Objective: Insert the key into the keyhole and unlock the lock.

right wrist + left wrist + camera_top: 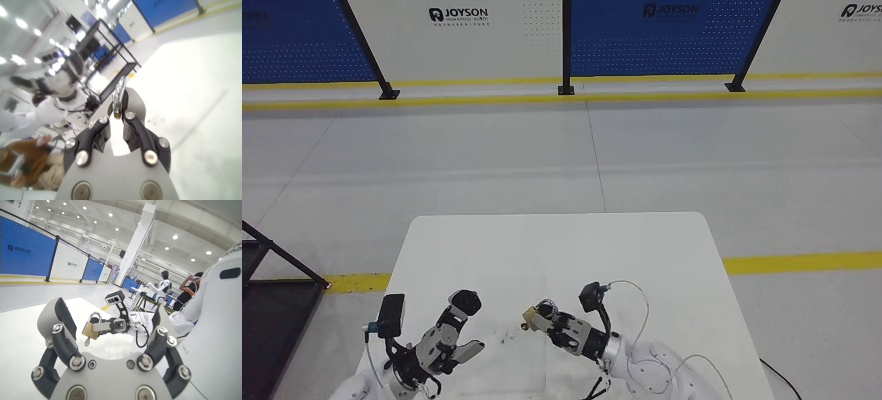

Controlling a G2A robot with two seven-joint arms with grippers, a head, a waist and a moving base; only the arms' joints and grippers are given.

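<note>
At the near left of the white table [642, 260], we see the left end effector [473, 322] with its jaws spread wide and nothing between them. Its ribbed black pads [65, 317] face inward across the gap, and it sits high over the table near the front edge, turned towards the right arm.

Just to its right, close to the middle of the near edge, the brass lock [90, 329] is held clear of the table surface. From the left wrist view we see it tilted, with its chrome shackle [95, 315] at the upper end. A small silver key [87, 342] projects from the lock's lower end, opposite the shackle. We cannot tell whether the shackle is seated in the body or has been released.

Further right, the right end effector [119, 107] is clamped on the lock. Its two fingers press the flat brass sides while the shackle stands out beyond the fingertips. It points left, towards the open left end effector, and the two stand near each other without touching. A few small dark specks [155, 120] mark the table below the lock.
</note>
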